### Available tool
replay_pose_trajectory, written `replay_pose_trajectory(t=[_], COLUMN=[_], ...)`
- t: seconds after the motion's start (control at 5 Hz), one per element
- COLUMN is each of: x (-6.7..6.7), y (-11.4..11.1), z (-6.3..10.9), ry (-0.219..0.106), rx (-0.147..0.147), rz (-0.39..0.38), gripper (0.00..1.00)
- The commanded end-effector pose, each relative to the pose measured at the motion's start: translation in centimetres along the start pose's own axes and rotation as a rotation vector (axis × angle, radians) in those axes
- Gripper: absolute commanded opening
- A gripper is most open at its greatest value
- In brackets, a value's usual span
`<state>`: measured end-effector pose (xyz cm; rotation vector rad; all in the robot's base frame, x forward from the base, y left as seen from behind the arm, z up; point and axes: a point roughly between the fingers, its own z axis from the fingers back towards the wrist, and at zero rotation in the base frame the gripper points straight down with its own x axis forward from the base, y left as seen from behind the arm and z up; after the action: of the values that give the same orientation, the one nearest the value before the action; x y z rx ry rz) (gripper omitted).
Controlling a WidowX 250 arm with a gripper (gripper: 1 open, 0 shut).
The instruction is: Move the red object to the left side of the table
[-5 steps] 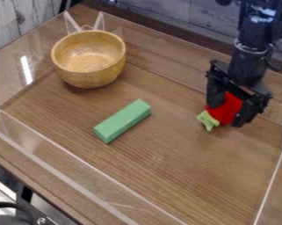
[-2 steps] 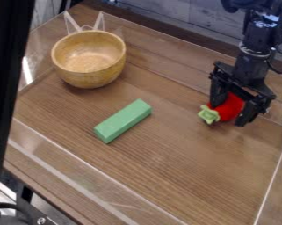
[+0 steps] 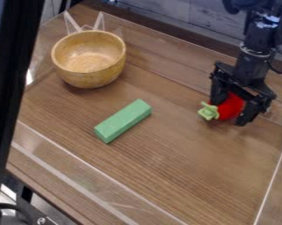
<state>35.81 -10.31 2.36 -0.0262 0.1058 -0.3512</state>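
The red object [image 3: 231, 106] lies on the table [image 3: 167, 167] at the right side of the frame, a little above the middle, with its green leafy end pointing left. The gripper [image 3: 238, 107] stands over it, pointing straight down, its black jaws spread wide with one finger on either side of the strawberry shape; whether the fingers touch it cannot be told. A second ago the gripper sat slightly further left and higher in the frame, and since then it has sunk lower around the toy, while the toy itself has turned, its leafy end swinging upward in the frame. Over the last fraction of a second the leafy end tipped slightly further up. The green block [image 3: 122, 120] lies diagonally near the centre, well apart from the toy, and the wooden bowl [image 3: 89, 58] sits in the upper left, both where they were before.
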Motion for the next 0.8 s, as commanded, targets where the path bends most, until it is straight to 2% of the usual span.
replay_pose_trajectory(t=[0.0, 0.6], x=[0.64, 0.79], y=[-0.10, -0.03], z=[-0.10, -0.84], ry=[-0.018, 0.001], rx=[0.000, -0.008], rz=[-0.002, 0.015], gripper=[1.00, 1.00])
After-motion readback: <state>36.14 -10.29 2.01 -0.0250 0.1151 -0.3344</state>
